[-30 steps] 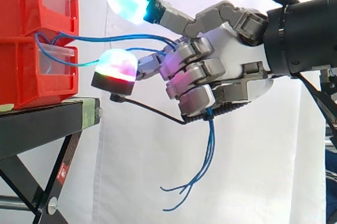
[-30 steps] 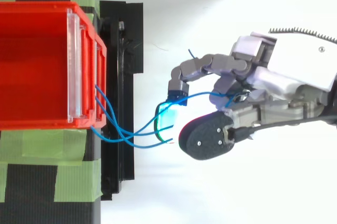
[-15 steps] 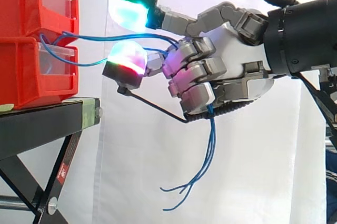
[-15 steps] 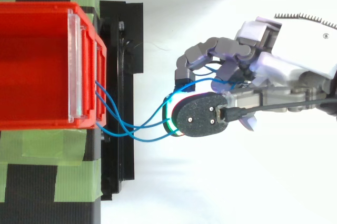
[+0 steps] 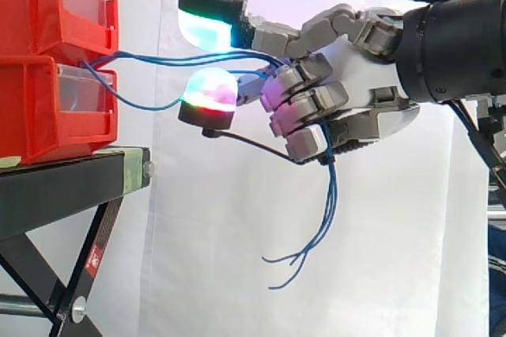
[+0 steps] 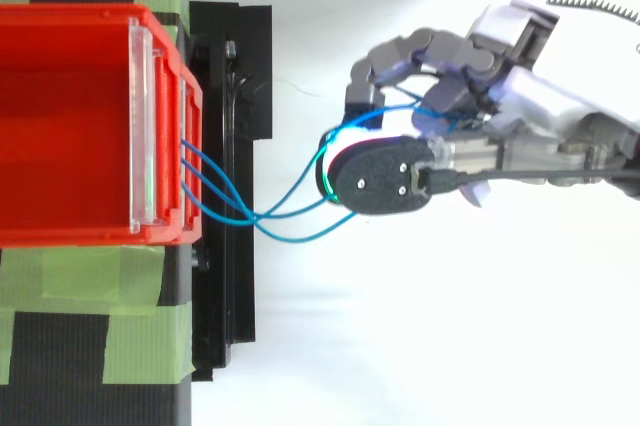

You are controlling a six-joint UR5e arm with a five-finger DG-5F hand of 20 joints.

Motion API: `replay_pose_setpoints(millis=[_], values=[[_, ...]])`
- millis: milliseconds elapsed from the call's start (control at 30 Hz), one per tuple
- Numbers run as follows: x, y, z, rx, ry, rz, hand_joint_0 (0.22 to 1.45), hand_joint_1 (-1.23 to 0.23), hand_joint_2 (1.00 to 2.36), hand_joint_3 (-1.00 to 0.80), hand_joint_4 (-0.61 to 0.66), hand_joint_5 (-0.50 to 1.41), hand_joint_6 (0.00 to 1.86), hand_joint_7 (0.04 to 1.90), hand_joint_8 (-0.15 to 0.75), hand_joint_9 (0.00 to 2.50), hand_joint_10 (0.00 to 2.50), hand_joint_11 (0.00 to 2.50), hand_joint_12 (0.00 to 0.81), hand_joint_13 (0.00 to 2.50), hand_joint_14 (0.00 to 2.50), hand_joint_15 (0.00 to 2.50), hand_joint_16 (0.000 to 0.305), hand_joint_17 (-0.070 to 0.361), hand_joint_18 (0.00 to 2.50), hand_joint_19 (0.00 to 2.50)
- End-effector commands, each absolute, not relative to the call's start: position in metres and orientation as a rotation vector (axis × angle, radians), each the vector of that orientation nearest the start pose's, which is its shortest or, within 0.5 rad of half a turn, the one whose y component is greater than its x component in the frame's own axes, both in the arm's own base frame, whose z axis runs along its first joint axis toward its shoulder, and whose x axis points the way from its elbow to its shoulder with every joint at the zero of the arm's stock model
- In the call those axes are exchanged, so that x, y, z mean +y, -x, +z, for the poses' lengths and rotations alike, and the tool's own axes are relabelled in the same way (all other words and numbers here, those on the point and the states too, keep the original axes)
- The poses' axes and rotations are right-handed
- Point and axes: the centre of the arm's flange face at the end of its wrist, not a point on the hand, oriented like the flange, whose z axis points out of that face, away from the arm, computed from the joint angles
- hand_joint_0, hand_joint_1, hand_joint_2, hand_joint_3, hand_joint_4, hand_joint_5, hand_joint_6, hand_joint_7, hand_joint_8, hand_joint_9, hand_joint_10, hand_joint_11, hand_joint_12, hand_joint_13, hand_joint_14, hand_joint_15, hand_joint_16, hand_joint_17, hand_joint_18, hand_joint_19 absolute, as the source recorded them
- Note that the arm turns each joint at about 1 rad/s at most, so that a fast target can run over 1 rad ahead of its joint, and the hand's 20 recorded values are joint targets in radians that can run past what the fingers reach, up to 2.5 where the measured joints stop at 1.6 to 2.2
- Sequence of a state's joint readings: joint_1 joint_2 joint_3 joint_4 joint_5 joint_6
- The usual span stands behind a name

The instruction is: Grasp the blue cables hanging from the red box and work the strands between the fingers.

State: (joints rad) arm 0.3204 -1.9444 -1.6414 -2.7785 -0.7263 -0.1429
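Blue cables (image 5: 142, 58) run from the front of the red bins (image 5: 47, 52) across the gap into my hand (image 5: 348, 92). The strands pass between the curled fingers and hang out below the hand with loose ends (image 5: 304, 250) dangling. In the top view the blue cables (image 6: 270, 216) sag from the red bin (image 6: 70, 126) toward the hand (image 6: 530, 116), passing under a dark fingertip pad (image 6: 385, 176). One glowing fingertip (image 5: 209, 88) sits under the strands, another fingertip (image 5: 207, 24) above them. The hand is shut on the cables.
The red bins rest on a black stand (image 5: 71, 187) with green tape strips (image 6: 80, 276) across its top. A white curtain hangs behind. Free room lies below and to the right of the stand.
The hand has shifted slightly away from the bins, toward the top edge in the top view. The cables sag more near the bin, and the dangling ends moved right.
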Motion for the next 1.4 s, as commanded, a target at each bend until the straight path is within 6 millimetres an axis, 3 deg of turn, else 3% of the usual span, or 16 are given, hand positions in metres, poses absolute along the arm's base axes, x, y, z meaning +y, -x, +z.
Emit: replay_pose_setpoints(millis=[0, 467, 767, 1367], values=[[-0.018, -0.607, 0.287, 1.007, -1.275, 0.556, 0.88, -0.58, 1.01, -0.85, 0.27, -0.02, 0.87, 1.06, 0.428, 1.20, 2.50, 2.50, 0.544, 1.59, 2.50, 1.63, 0.063, 0.141, 1.83, 0.95], [-0.009, -0.610, 0.286, 1.094, -1.168, 0.448, 0.87, -0.58, 1.01, -0.86, 0.27, -0.03, 0.83, 1.07, 0.428, 1.20, 2.50, 2.50, 0.544, 1.59, 2.50, 1.63, 0.063, 0.141, 1.83, 0.95], [-0.003, -0.613, 0.264, 1.124, -1.174, 0.426, 0.86, -0.58, 1.01, -0.86, 0.27, -0.03, 0.83, 1.07, 0.428, 1.20, 2.50, 2.50, 0.544, 1.59, 2.50, 1.63, 0.063, 0.141, 1.83, 0.95], [0.009, -0.628, 0.274, 1.076, -1.074, 0.408, 0.89, -0.57, 1.01, -0.79, 0.27, -0.03, 0.85, 1.07, 0.428, 1.20, 2.50, 2.50, 0.544, 1.59, 2.50, 1.63, 0.063, 0.141, 1.83, 0.95]])
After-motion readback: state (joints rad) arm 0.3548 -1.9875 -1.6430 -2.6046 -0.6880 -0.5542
